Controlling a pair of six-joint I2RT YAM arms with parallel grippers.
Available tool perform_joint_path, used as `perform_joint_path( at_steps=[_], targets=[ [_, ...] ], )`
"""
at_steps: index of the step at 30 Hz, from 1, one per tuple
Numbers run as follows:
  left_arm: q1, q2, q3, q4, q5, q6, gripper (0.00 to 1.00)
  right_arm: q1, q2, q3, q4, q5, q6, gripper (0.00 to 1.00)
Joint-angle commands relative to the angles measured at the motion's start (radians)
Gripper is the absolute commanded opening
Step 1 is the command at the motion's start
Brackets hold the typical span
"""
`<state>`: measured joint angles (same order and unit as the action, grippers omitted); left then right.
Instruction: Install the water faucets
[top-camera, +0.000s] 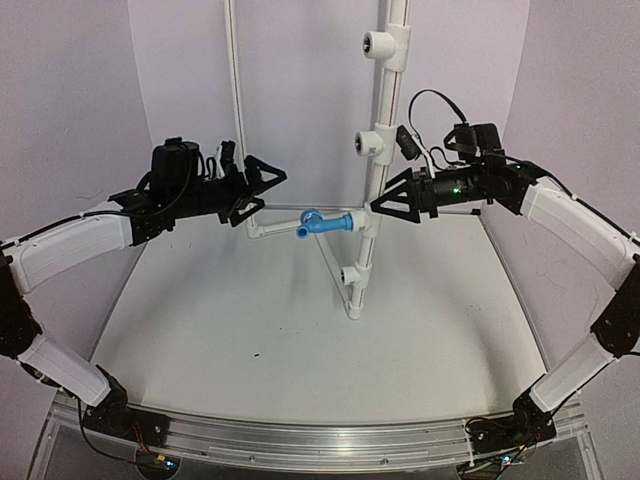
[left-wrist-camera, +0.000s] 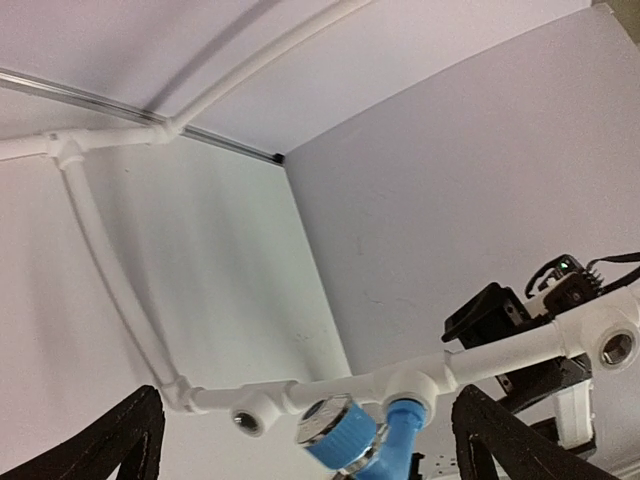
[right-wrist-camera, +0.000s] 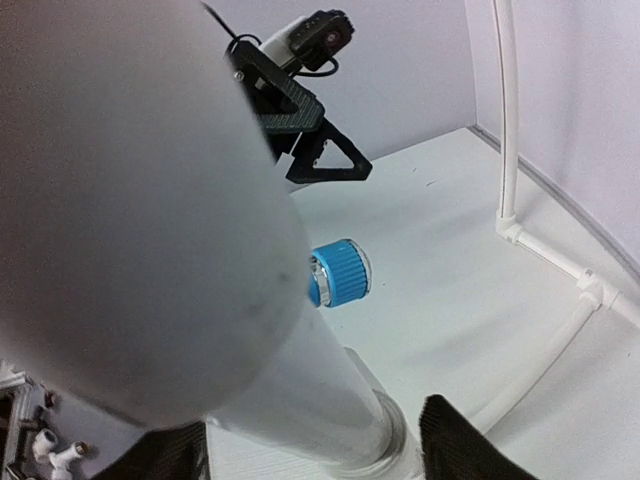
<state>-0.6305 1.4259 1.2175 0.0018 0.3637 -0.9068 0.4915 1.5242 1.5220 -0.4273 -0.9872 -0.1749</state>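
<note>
The blue water faucet sticks out sideways from a tee on the upright white pipe, with nothing holding it. Its ribbed knob shows low in the left wrist view and again beside the pipe in the right wrist view. My left gripper hangs open, up and to the left of the faucet and apart from it. My right gripper is open at the pipe's right side. Its fingers straddle the pipe just above the faucet's tee.
Three more open tees sit on the upright pipe: top, middle and low. A thin white pipe frame runs along the table's back with a riser. Loose white fittings lie off the table.
</note>
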Motion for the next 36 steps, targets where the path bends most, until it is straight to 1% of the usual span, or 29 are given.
perform_joint_path(
  at_steps=[1, 3, 4, 7, 9, 13, 17, 20, 23, 26, 28, 32, 36],
  targets=[
    [0.078, -0.052, 0.047, -0.182, -0.069, 0.130, 1.00, 0.009, -0.019, 0.000, -0.041, 0.005, 0.016, 0.87],
    [0.128, -0.065, 0.049, -0.228, -0.037, 0.149, 1.00, 0.009, -0.033, -0.005, -0.041, 0.015, 0.015, 0.96],
    [0.156, -0.071, 0.049, -0.250, -0.021, 0.159, 1.00, 0.007, -0.041, -0.008, -0.042, 0.019, 0.013, 0.98],
    [0.227, -0.088, 0.055, -0.305, 0.018, 0.194, 1.00, 0.003, -0.076, -0.024, -0.042, 0.039, 0.011, 0.98],
    [0.267, -0.080, 0.085, -0.366, 0.028, 0.226, 1.00, -0.009, -0.100, -0.037, -0.042, 0.049, 0.020, 0.98],
    [0.325, -0.058, 0.132, -0.493, 0.013, 0.288, 1.00, -0.063, -0.149, -0.052, -0.041, 0.086, 0.054, 0.98],
    [0.413, -0.089, 0.099, -0.538, -0.002, 0.319, 1.00, -0.146, -0.192, -0.062, -0.047, 0.198, 0.089, 0.98],
    [0.473, -0.137, 0.045, -0.553, -0.028, 0.335, 1.00, -0.235, -0.191, -0.078, -0.060, 0.239, 0.101, 0.98],
    [0.503, -0.161, 0.004, -0.580, -0.087, 0.354, 1.00, -0.311, -0.174, -0.104, -0.065, 0.272, 0.084, 0.98],
    [0.511, -0.173, -0.047, -0.586, -0.139, 0.359, 1.00, -0.356, -0.154, -0.152, -0.058, 0.338, 0.057, 0.98],
    [0.511, -0.177, -0.094, -0.574, -0.145, 0.351, 1.00, -0.383, -0.150, -0.200, -0.046, 0.362, 0.035, 0.98],
    [0.512, -0.183, -0.159, -0.539, -0.152, 0.330, 1.00, -0.407, -0.175, -0.353, 0.061, 0.419, 0.049, 0.98],
    [0.511, -0.194, -0.193, -0.518, -0.151, 0.318, 1.00, -0.416, -0.216, -0.471, 0.156, 0.449, 0.075, 0.98]
  ],
)
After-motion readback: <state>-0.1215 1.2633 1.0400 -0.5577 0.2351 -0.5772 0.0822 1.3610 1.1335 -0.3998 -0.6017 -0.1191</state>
